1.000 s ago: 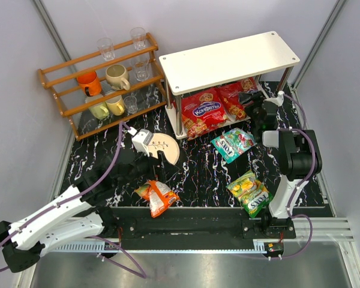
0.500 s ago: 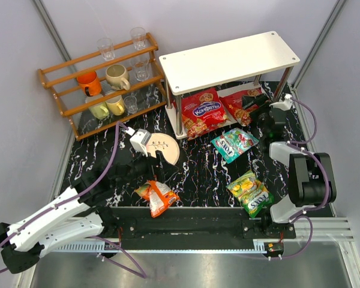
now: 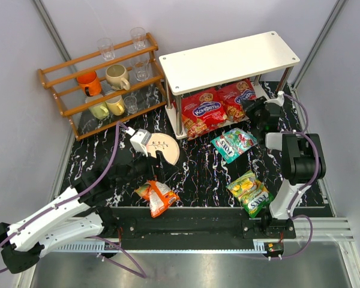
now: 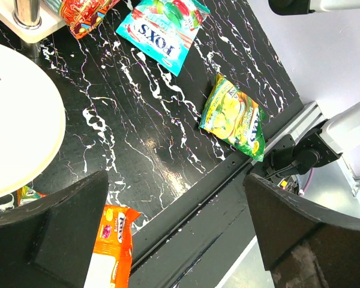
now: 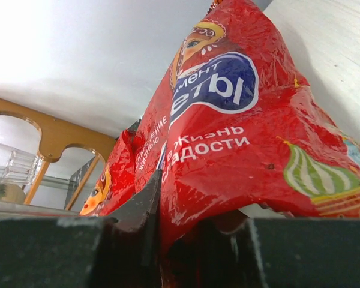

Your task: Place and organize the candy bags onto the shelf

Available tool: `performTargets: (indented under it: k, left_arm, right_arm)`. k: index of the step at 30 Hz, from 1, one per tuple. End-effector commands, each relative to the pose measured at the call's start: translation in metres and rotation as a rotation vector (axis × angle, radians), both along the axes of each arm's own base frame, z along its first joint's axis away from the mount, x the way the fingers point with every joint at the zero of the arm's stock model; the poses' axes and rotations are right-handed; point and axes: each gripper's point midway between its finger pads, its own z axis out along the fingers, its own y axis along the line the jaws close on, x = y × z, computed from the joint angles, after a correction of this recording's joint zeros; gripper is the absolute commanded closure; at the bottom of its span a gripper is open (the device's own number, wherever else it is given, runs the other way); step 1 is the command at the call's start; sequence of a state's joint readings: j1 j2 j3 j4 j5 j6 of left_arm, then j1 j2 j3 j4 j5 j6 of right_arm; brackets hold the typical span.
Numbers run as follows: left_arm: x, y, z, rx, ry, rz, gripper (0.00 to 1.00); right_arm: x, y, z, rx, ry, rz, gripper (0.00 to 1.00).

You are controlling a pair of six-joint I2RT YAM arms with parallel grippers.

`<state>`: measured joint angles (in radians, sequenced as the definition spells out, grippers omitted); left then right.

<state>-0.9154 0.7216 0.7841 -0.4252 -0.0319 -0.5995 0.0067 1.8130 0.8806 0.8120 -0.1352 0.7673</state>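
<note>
The white shelf (image 3: 228,60) stands at the back right. Two red candy bags lean on its lower tier: one at the left (image 3: 202,111), one at the right (image 3: 236,95). My right gripper (image 3: 252,108) reaches in low from the right. In the right wrist view this gripper (image 5: 198,211) is shut on the bottom edge of the right red bag (image 5: 228,126). A teal bag (image 3: 233,144), a yellow-green bag (image 3: 250,192) and an orange bag (image 3: 158,197) lie on the black table. My left gripper (image 3: 150,165) (image 4: 177,234) hangs open above the orange bag (image 4: 108,246), holding nothing.
A wooden rack (image 3: 102,84) with cups and glasses stands at the back left. A white round plate (image 3: 165,149) lies by the left gripper. Grey walls close in both sides, and a black rail (image 3: 186,225) runs along the front edge.
The right gripper has closed on the right red bag, and the bag has shifted back under the shelf top. The right arm's elbow swung out and back. The left arm barely moved.
</note>
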Motion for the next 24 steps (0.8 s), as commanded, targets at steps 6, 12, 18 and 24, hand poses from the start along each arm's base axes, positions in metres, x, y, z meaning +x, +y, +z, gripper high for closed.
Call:
performTargets:
  k: [6,12,18,24]
  left_arm:
    - [0.004,-0.003,0.015,-0.038,-0.030,0.005,0.01]
    - [0.002,-0.005,0.014,-0.045,-0.020,-0.006,0.01]
    - [0.001,-0.006,0.012,-0.050,-0.009,-0.007,0.02]
    - [0.000,-0.006,0.011,-0.057,-0.006,-0.006,0.02]
  right_arm:
    - [0.017,0.005,0.067,0.047,-0.207,0.009,0.63]
    - [-0.005,0.003,0.053,0.021,-0.163,0.005,0.14]
    - [-0.021,-0.006,0.033,-0.006,-0.081,-0.036,0.05]
    - [-0.042,-0.012,0.022,-0.027,-0.018,-0.069,0.04]
